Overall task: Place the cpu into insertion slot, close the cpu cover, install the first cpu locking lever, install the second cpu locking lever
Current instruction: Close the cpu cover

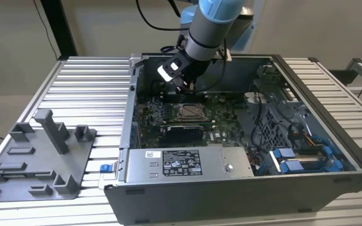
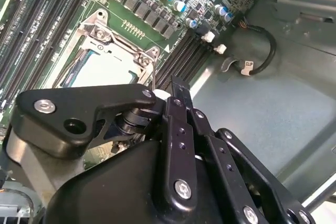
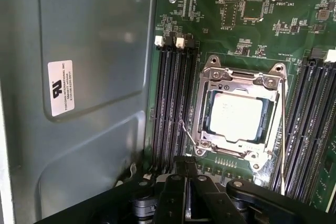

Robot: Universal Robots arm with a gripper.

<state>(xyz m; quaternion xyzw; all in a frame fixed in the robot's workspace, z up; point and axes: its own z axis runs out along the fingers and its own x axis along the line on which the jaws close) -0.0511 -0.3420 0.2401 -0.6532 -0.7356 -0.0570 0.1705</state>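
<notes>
Closed black pincer (image 3: pixel 186 162) hangs near silvery square cpu cover (image 3: pixel 242 78) framing cpu (image 3: pixel 236 118).

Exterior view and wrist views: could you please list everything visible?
Open metal computer case: one, dark grey, on slatted silver table.
Circuit board: one, green, inside the case.
Square flat cpu: one, silver-grey, mid-board.
Thin square metal cpu cover: one, silvery, framing the cpu.
Wire levers: two, silvery, beside the cover.
Memory slots: several, black, flanking the cover.
Power-supply box: one, silver, at the case's near wall.
Moulded fixture tray: one, grey, the exterior view's left.
Robot arm: one, blue and grey, reaching into the case.
Claw: one, black, over the board.
</notes>
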